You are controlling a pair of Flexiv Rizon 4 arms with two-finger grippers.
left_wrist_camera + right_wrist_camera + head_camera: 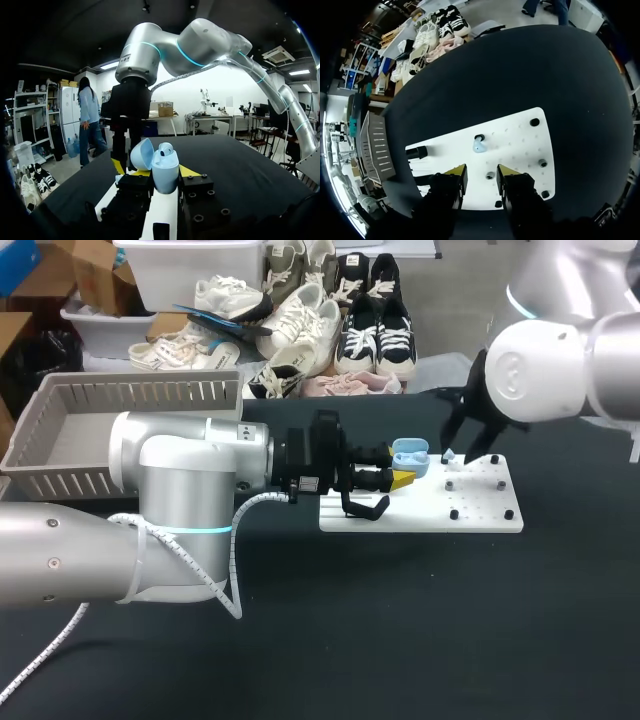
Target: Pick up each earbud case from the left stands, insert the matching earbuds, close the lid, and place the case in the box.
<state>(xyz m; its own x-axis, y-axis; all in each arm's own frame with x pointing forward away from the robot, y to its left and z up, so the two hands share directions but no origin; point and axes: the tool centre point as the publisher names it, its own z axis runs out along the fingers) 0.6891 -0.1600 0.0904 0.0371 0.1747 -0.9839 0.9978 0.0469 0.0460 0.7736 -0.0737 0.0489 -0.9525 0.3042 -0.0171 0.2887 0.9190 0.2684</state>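
left gripper [154, 172]: clamped on the case from both sides, yellow tips pressed to its flanks, fingers only as far apart as the case is wide

case [166, 175]: light blue, held upright-ish over the board, off the surface

lid [141, 154]: flipped open, leaning back to the far side of the case body

seated earbud [167, 148]: already sitting in the top of the open case, pale blue with a dark spot showing

right gripper [481, 175]: fingers spread with a clear gap, nothing in them, hanging over the middle of the board, right of the case and a bit farther back

loose earbud [479, 146]: pale blue, lying on the board, touching or just beside a black peg, just ahead of the gap between the right fingers

board [520, 145]: white, flat, dotted with small holes, lying on the table right of centre

pegs [535, 122]: a handful of short black ones scattered over the right half of the board, well apart from each other

box [130, 392]: grey, slotted walls, far left of the table, well apart from the board; can't tell from here what's inside

table [400, 620]: black top under everything

left arm: stretched across from the left, wrapped cable trailing along it
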